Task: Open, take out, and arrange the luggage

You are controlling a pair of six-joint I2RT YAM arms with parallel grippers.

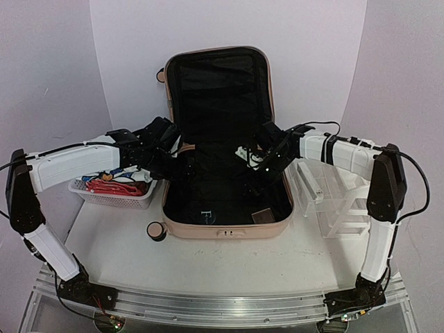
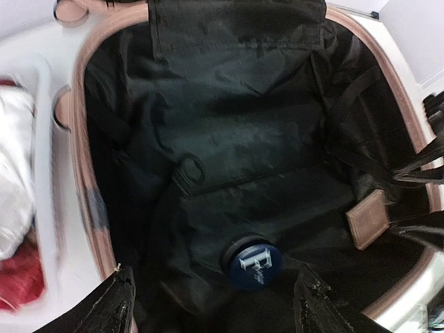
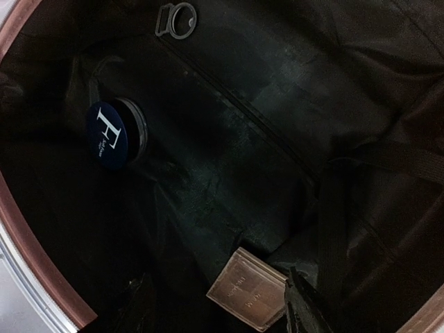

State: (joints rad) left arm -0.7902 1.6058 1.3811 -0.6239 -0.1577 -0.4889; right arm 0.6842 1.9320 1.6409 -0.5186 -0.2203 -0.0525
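Note:
The peach-pink luggage (image 1: pixel 223 231) lies open mid-table, its lid standing up at the back, black lining inside. A round dark-blue lid with a white letter F (image 2: pixel 252 262) lies on the lining; it also shows in the right wrist view (image 3: pixel 108 135) and faintly from above (image 1: pixel 205 214). A small brown box (image 3: pixel 246 287) lies near the front right corner, also seen from above (image 1: pixel 263 214) and in the left wrist view (image 2: pixel 368 218). My left gripper (image 2: pixel 218 305) is open above the blue lid. My right gripper (image 3: pixel 218 305) is open just over the brown box. Neither holds anything.
A white mesh basket (image 1: pixel 114 191) with red and white items stands left of the luggage. A clear plastic organizer (image 1: pixel 333 201) stands to its right. A caster wheel (image 1: pixel 157 231) sticks out at the front left corner. White walls close the back.

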